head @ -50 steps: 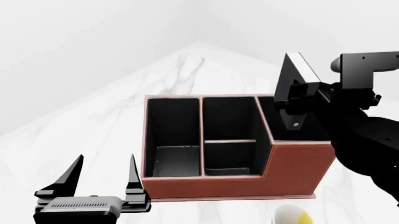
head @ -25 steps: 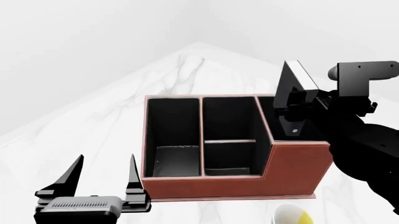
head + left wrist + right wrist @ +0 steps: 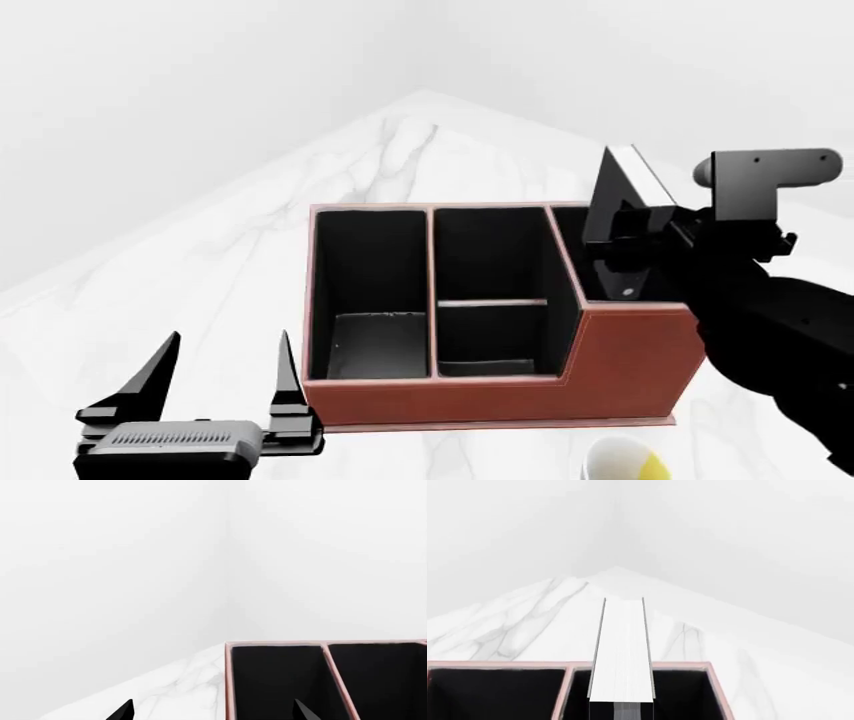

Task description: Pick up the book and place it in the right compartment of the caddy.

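Book [image 3: 625, 195] has dropped over the last second — its top corner sits lower in the head view than it did, and the right arm has come down with it. Lower end now looks to be below the rim of the right compartment [image 3: 577, 250], so I'd call this insertion underway, not release yet.

Book itself: thick black hardcover, white page edges facing up, held tilted with the high corner leaning away from the caddy's front. In the right wrist view the page block [image 3: 622, 650] runs straight ahead of the camera, and the compartment shows to either side of its near end — lines up well, though how deep it has gone can't be read from here.

Right gripper [image 3: 638, 240] is clamped on the book, mostly hidden by its own black body against the black cover.

Caddy [image 3: 627, 365] — reddish-brown, black inside, three sections — sits square on the marble surface [image 3: 240, 240]; middle and wide sections hold nothing visible.

Left gripper [image 3: 220, 375] hangs idle near the caddy's front left corner, jaws spread, nothing between them.

A white-and-yellow mug [image 3: 621, 462] peeks in at the frame edge, just in front of the caddy.

Next: likely more descent, then let go. Watch the tilt — the book's corner could catch the wall.
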